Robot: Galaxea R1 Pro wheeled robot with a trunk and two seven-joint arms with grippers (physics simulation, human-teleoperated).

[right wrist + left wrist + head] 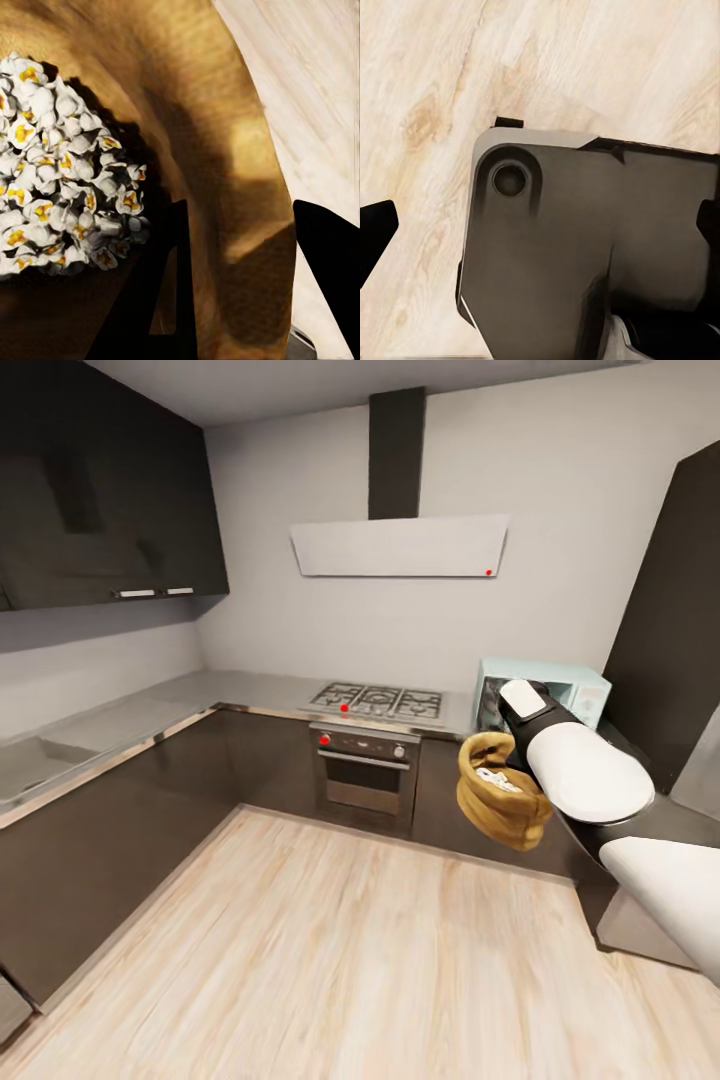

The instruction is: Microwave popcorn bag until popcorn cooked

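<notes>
**Bag aloft, carried toward the microwave**

Step in hand, as judged: the carry. The popcorn bag [500, 792] hung in the air off the right arm, clear of the table [200, 695], just in front of and below the microwave [545, 695]. The right gripper [247, 285] pinched the bag's wall: one dark finger [169, 292] lay inside against the brown paper, the other outside over the wooden floor [300, 950]. Jaws narrow, holding the rim wall.

Inside the bag sat a heap of popcorn [60, 165], white puffs with yellow centres. It looked popped already, though the task sentence alone could not confirm whether heating was done.

The microwave stood on the table to the right of the gas hob [378, 703]; the arm hid most of its door, so open or closed could not be told.

Next move, as judged: if the door is shut, it must be opened first. The bag then needs lifting level with the cavity, kept upright so the heap does not spill, and eased in mouth up.

The left wrist camera looked down on floor and a grey part of the robot's body [585, 255]; a dark fingertip [375, 232] showed at the edge of that view. Left jaws: cannot tell.

Count:
- popcorn bags: one
- microwaves: one
- popcorn heaps: one
- built-in ovens [365, 775] under the hob: one
- extractor hoods [400, 545]: one
</notes>
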